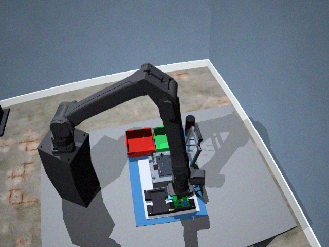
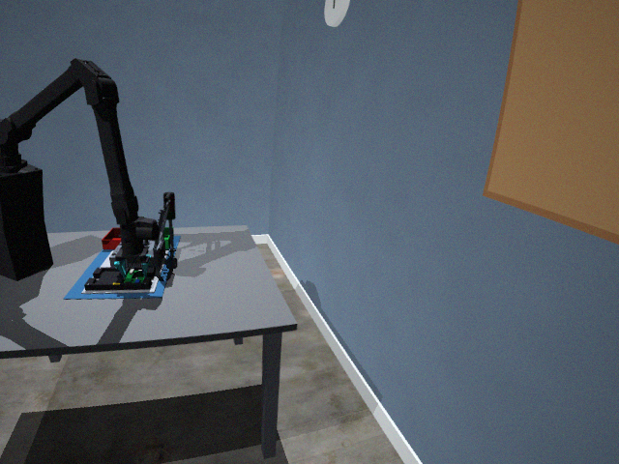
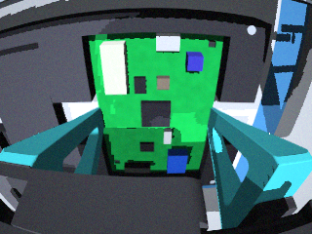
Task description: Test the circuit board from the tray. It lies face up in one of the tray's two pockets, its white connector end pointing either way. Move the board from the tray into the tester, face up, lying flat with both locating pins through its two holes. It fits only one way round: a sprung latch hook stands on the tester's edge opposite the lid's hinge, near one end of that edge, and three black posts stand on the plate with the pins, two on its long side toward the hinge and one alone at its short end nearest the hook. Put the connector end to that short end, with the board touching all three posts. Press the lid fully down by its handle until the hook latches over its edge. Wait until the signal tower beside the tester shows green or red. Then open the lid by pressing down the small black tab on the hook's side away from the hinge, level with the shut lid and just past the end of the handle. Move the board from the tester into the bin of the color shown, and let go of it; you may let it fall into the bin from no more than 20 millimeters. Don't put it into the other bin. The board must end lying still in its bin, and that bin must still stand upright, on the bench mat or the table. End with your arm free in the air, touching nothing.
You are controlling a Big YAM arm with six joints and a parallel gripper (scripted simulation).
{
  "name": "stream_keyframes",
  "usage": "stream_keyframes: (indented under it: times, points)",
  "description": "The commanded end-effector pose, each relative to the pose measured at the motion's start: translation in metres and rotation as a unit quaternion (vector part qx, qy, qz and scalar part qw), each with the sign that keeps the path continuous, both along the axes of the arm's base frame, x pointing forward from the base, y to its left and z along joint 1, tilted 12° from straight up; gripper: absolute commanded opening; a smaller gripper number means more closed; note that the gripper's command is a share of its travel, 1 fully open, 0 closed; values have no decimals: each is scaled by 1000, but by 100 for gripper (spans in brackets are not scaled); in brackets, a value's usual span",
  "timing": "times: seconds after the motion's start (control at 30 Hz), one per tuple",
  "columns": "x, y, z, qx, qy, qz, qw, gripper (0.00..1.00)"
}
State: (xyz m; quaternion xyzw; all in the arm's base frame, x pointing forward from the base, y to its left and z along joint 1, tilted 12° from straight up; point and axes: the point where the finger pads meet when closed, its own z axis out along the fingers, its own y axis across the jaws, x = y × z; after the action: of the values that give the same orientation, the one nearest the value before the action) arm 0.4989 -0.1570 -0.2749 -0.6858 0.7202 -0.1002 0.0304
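Note:
The circuit board (image 1: pixel 178 203) (image 3: pixel 187 97) lies face up in the right pocket of the black tray (image 1: pixel 159 213) (image 2: pixel 100 288) (image 3: pixel 54 73). Its large white block is at the upper left in the wrist view. My gripper (image 1: pixel 179 198) (image 2: pixel 133 275) (image 3: pixel 155 115) points straight down, with its teal fingertips against the board's two long edges, shut on it. The tester (image 1: pixel 161 178) stands behind the tray, partly hidden by my arm. Its lid (image 1: pixel 196 157) (image 2: pixel 169 202) stands open, with the dark handle (image 1: pixel 198 133) at the top. No light shows clearly on the signal tower (image 1: pixel 189 121).
The red bin (image 1: pixel 139 143) (image 2: pixel 110 241) and the green bin (image 1: pixel 160 143) (image 2: pixel 168 238) stand behind the tester, the green one partly hidden by my arm. The raised lid is close to the right of my arm. A blue bench mat (image 1: pixel 133 183) lies underneath.

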Motion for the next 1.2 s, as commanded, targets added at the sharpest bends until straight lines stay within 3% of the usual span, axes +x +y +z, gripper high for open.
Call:
stream_keyframes:
  times: [0.0,0.3,0.4,1.17]
  points:
    - [-7,-3,-8,3,5,-2,1000,72]
    - [-12,-1,-6,5,11,-2,1000,72]
    - [2,-4,16,0,-5,-2,1000,72]
    - [1,2,41,-1,-9,-1,1000,72]
